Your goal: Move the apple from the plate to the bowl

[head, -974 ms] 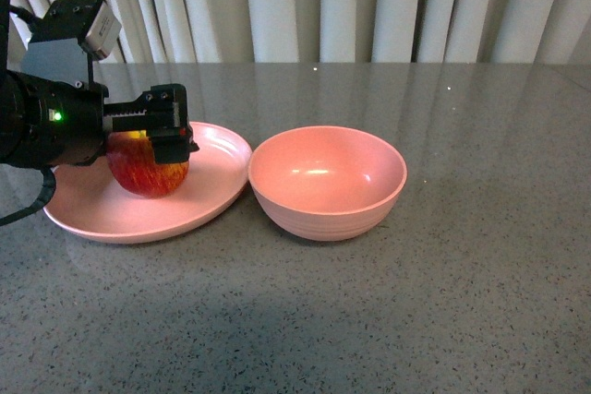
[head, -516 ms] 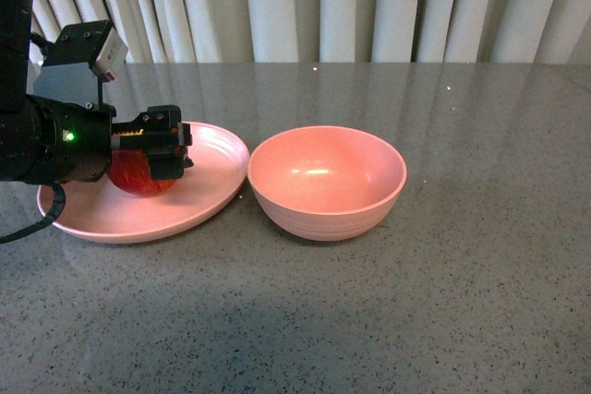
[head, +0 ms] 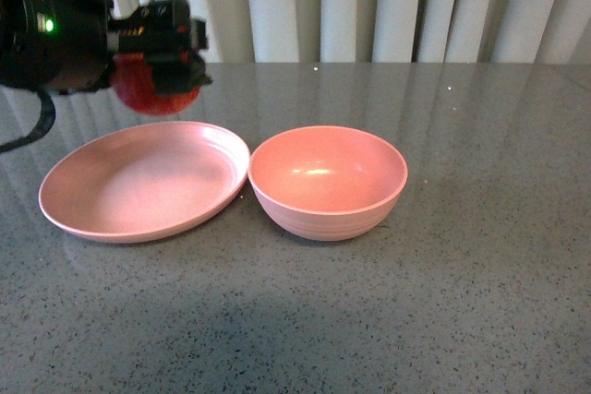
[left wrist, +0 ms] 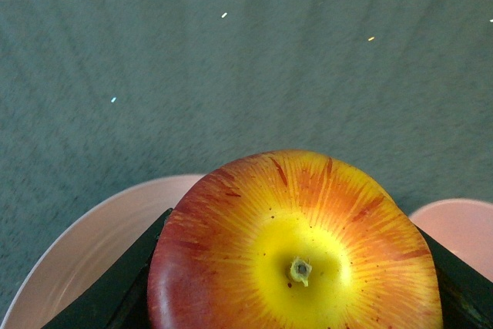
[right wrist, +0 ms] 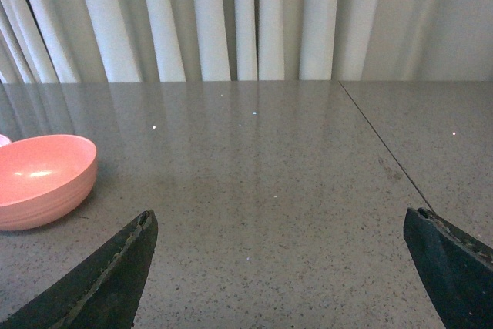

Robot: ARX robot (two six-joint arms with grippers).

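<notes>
Jaws of left gripper (head: 162,64) tight around apple (left wrist: 296,244), seemingly clear of plate (head: 138,220); right gripper (right wrist: 277,216) wide.

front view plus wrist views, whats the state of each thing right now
apple: gripped, in the air above the plate
plate: empty, lying flat
bowl: upright, empty
left claw: shut on the apple
right claw: open, holding nothing

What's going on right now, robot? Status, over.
Left gripper shut on apple, held above plate. Right gripper open. Bowl empty, nothing in the way.
</notes>
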